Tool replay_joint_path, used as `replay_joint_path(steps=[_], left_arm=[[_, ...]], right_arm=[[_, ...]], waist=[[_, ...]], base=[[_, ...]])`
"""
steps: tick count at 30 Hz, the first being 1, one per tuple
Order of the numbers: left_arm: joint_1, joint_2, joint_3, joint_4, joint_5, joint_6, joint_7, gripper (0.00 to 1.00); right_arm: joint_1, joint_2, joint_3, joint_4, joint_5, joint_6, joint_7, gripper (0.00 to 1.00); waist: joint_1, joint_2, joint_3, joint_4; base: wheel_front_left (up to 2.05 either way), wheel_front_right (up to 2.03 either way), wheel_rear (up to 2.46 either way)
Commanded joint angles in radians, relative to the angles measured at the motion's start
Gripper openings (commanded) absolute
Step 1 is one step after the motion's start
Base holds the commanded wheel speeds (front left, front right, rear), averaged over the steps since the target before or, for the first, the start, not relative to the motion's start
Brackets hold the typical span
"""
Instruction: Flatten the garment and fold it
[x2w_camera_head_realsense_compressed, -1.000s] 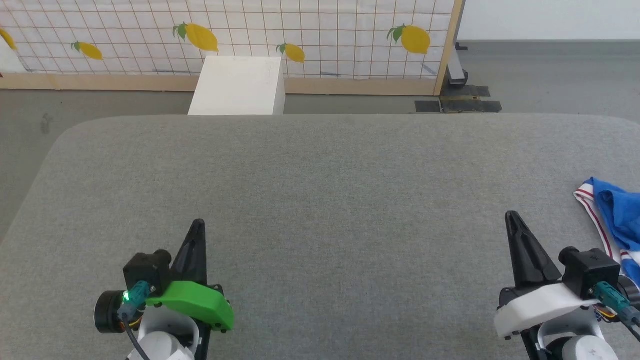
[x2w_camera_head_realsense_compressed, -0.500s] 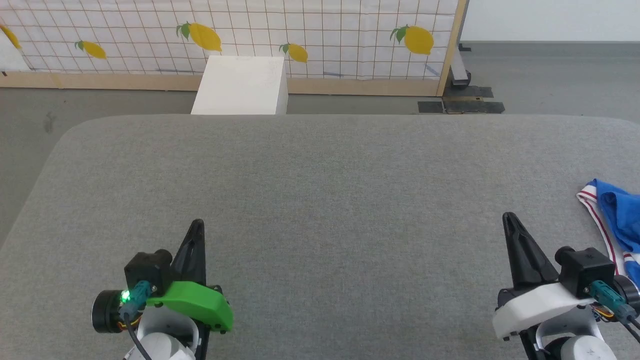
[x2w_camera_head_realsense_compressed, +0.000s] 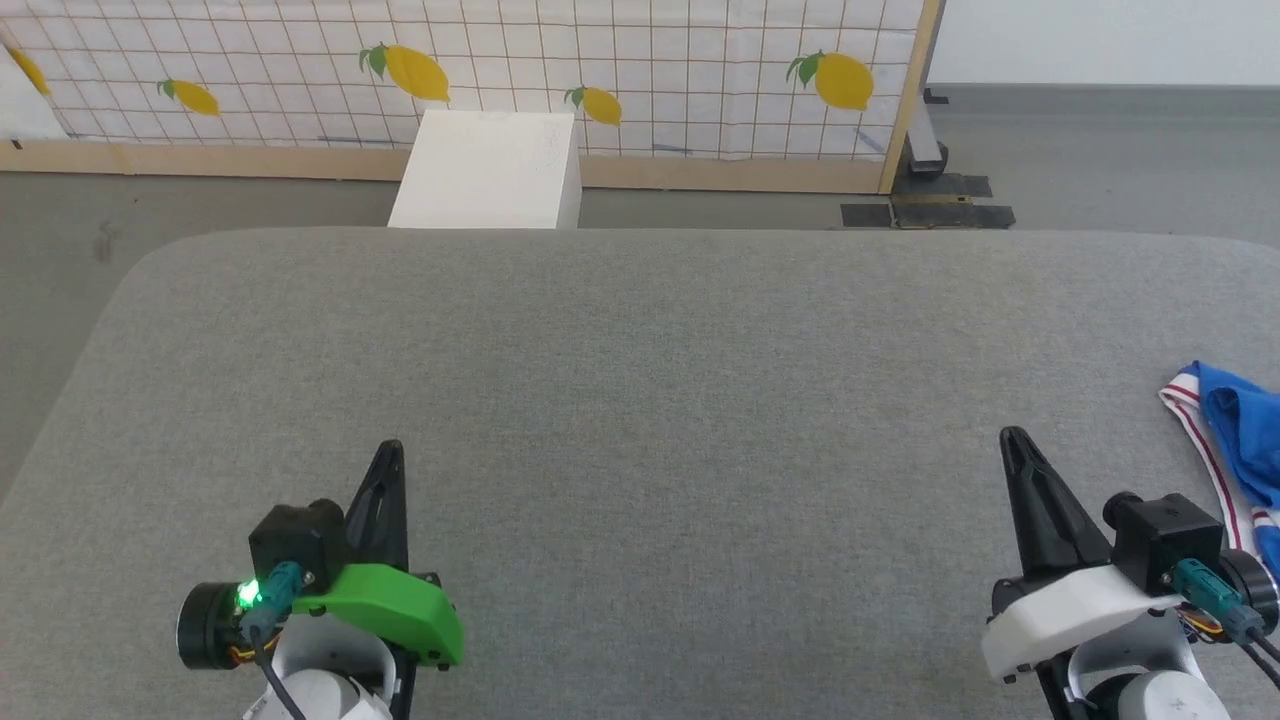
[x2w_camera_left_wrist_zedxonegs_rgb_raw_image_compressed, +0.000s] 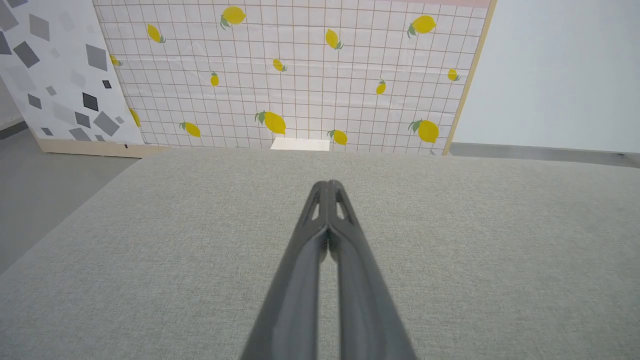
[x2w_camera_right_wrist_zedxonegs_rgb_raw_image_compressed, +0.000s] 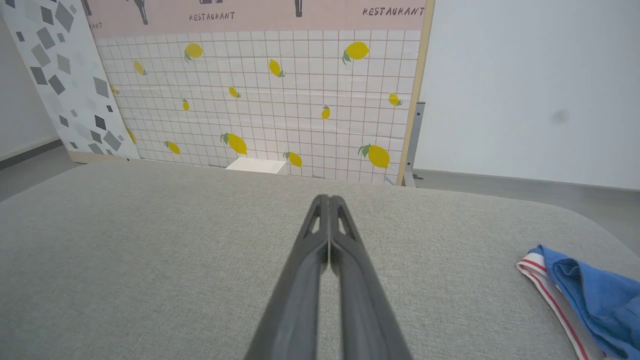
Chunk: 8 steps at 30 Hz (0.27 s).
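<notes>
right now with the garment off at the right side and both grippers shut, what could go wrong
1. The garment lies bunched at the right side of the grey surface, partly out of the head view; a grasp there could miss.
2. The right gripper is shut; reaching without opening would probably push the garment toward the edge.
3. The left gripper sits far from it, so spreading with both arms may need a long reach.
</notes>
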<state>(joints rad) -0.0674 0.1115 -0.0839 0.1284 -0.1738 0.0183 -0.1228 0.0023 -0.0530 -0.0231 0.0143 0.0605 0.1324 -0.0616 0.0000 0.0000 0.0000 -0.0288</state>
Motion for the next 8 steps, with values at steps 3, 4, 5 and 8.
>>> replay_joint_path(steps=[3,4,5,8], left_arm=[[0.019,-0.01,0.007,-0.013,0.019,-0.006,0.013,0.0],[0.02,-0.011,0.009,-0.015,0.022,-0.007,0.015,0.0],[0.021,-0.012,0.01,-0.017,0.025,-0.007,0.017,0.0],[0.024,-0.014,0.014,-0.023,0.033,-0.007,0.023,0.0]], right_arm=[[-0.001,0.002,0.004,-0.006,-0.012,-0.001,0.006,0.0],[-0.001,0.002,0.004,-0.006,-0.013,-0.001,0.007,0.0],[-0.001,0.002,0.005,-0.006,-0.013,-0.001,0.008,0.0],[-0.001,0.002,0.006,-0.007,-0.016,-0.001,0.011,0.0]], waist=[[0.0,0.0,0.0,0.002],[0.0,0.0,0.0,0.002],[0.0,0.0,0.0,0.003],[0.0,0.0,0.0,0.004]], base=[[0.0,0.0,0.0],[0.0,0.0,0.0],[0.0,0.0,0.0],[0.0,0.0,0.0]])
